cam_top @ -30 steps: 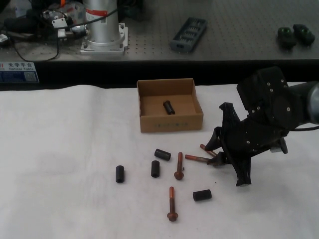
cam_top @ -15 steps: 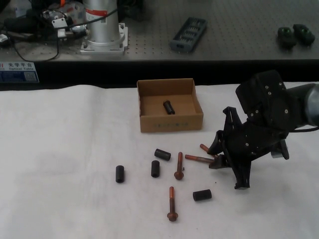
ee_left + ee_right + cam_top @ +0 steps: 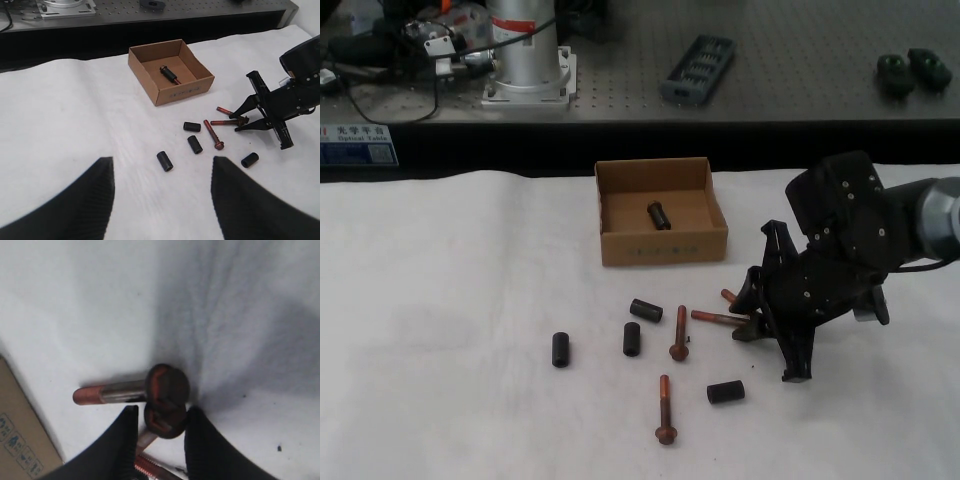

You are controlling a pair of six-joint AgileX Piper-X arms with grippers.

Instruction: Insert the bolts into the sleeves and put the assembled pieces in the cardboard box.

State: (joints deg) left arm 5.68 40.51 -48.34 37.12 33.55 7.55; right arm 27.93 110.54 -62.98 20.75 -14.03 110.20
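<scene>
One piece [image 3: 658, 214] boxed; four bolts [image 3: 666, 405], four sleeves [image 3: 561, 349] loose.
Right tool [image 3: 161, 412] straddles a bolt head [image 3: 165, 424] near the box [image 3: 665, 247], clamped or not I cannot tell; left tool [image 3: 162, 160] released.

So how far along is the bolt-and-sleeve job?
Done: one assembled piece lies in the cardboard box. In hand: the right gripper is down at a bolt lying on the cloth. To do: four bolts and four sleeves are loose, unmated. The left gripper is open, away from them.
</scene>
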